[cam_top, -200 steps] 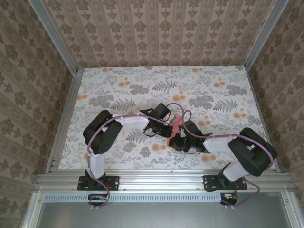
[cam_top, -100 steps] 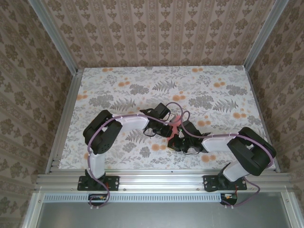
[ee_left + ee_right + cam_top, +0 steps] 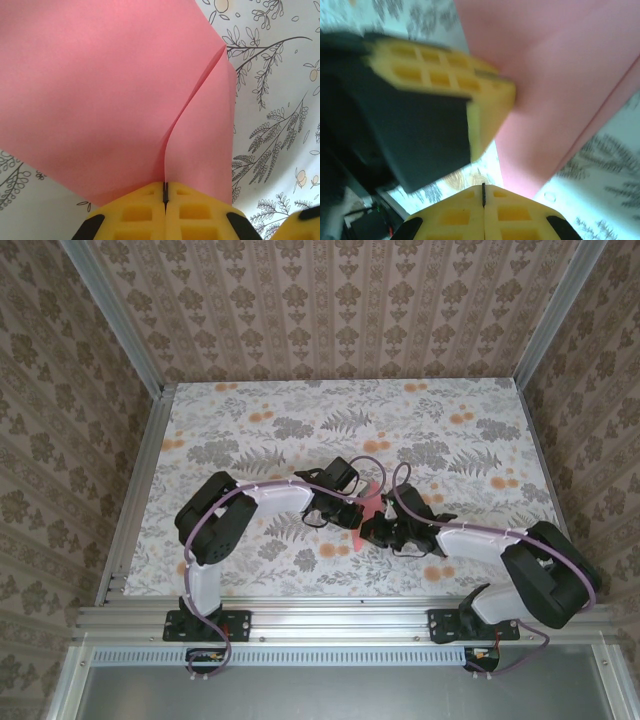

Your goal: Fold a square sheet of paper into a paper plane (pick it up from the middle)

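Clamping the thin, floppy, crease-prone square sheet of paper [image 3: 100, 90] at its edge, left claw [image 3: 164, 192] grips; right claw [image 3: 483, 192] closed alongside.

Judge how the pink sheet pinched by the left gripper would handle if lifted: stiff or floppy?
Probably floppy: the pink sheet curves, and its layers gape apart above the shut left gripper. It is likely very light, so one pinch should carry it. The fold may spring open unless pressed.

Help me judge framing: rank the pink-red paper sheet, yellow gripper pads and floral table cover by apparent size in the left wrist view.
Pink-red paper sheet
Floral table cover
Yellow gripper pads
Closeness to the camera enlarges the pads.
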### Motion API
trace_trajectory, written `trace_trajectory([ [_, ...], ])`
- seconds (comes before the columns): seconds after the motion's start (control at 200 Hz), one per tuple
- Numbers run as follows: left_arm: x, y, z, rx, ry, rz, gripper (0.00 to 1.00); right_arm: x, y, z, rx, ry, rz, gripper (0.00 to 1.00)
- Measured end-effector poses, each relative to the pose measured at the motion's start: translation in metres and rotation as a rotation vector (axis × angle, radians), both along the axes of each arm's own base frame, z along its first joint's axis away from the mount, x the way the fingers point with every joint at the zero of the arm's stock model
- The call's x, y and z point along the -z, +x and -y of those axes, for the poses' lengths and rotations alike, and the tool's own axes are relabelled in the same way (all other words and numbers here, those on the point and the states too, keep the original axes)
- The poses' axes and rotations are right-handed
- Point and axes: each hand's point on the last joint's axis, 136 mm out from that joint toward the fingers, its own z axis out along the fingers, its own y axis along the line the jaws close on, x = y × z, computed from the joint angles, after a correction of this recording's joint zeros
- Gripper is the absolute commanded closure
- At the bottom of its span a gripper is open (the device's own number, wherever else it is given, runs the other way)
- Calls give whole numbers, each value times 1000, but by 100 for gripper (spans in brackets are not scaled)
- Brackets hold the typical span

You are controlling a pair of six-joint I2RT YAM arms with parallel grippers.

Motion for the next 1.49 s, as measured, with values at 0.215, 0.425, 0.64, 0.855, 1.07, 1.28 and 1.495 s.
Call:
trace_trajectory([
  [0.215,0,0,0,0,0,0,95,20,13,7,16,-16,-47,93],
  [0.425,0,0,0,-1,2,2,95,32,9,7,-7,-36,-79,93],
  [0.64,0,0,0,-2,2,2,95,20,13,13,-13,-48,-54,93],
  [0.855,0,0,0,-1,2,2,95,11,38,25,29,-26,-18,93],
  [1.07,0,0,-1,-2,7,2,95,32,39,31,31,-43,-64,93],
  [1.28,0,1,-1,-3,11,4,95,26,41,34,25,-51,-55,93],
  [1.495,0,0,-1,-3,11,4,95,10,65,44,44,-32,-6,93],
])
